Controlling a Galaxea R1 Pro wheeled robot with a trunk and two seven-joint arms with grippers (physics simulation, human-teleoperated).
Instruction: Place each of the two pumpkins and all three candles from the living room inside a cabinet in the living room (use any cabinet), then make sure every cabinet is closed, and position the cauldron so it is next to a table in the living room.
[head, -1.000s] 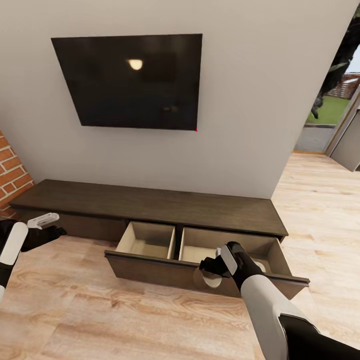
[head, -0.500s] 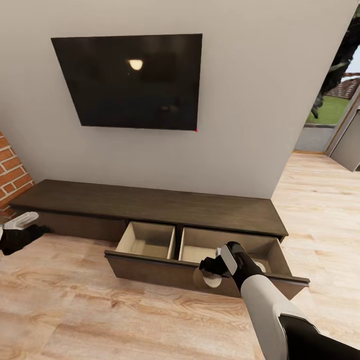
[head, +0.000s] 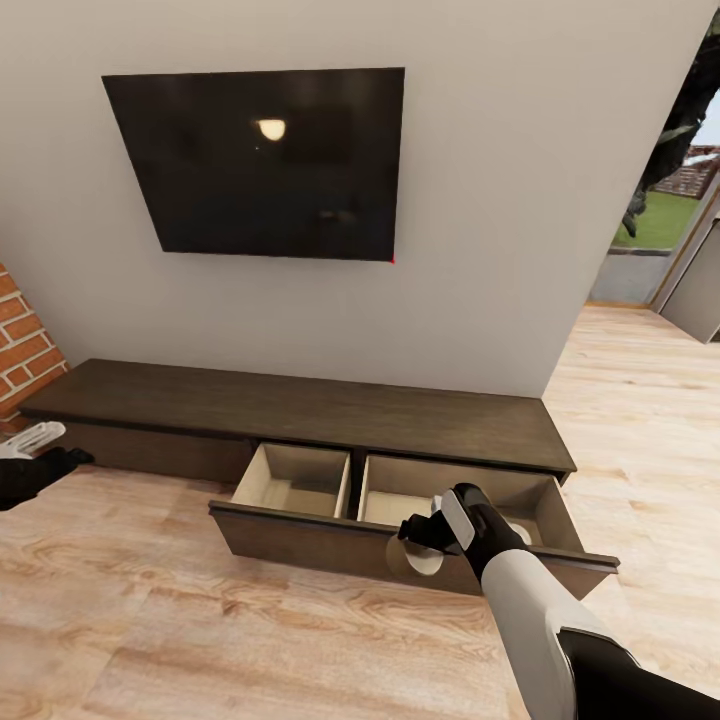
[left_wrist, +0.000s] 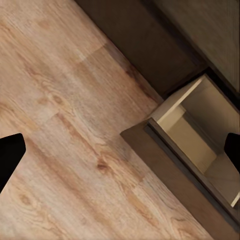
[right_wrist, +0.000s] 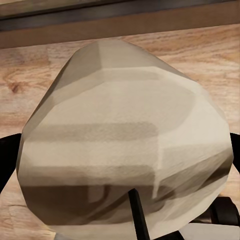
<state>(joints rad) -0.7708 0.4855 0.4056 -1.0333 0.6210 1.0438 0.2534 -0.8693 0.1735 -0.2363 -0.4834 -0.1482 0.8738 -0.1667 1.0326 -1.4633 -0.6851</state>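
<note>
So the long, low dark-brown wooden cabinet (head: 300, 410) sits against the pale wall under a flat black TV screen (head: 262, 160), and its wide drawer (head: 400, 540) is pulled out over the light wood plank floor (head: 200, 640). You can see the pale insides, split into two compartments by a divider.

The right gripper (head: 425, 545) hangs right at the drawer's front edge, over the right-hand compartment, and its fingers are clenched around a squat pale beige candle (head: 424, 556). From the right wrist view that candle (right_wrist: 125, 145) takes up nearly everything, faceted and blocky, with the dark wick (right_wrist: 139, 215) poking toward the camera and a black fingertip (right_wrist: 7, 155) hugging its side. Behind it there's the floor and a dark strip of cabinet front.

The left gripper (head: 40, 452) is way off to the side, near the cabinet's far left end, close to a red brick wall (head: 25, 350). Its fingers are spread apart with nothing between them; the left wrist view looks down at floorboards and the left corner of the pulled-out drawer (left_wrist: 200, 135).
</note>
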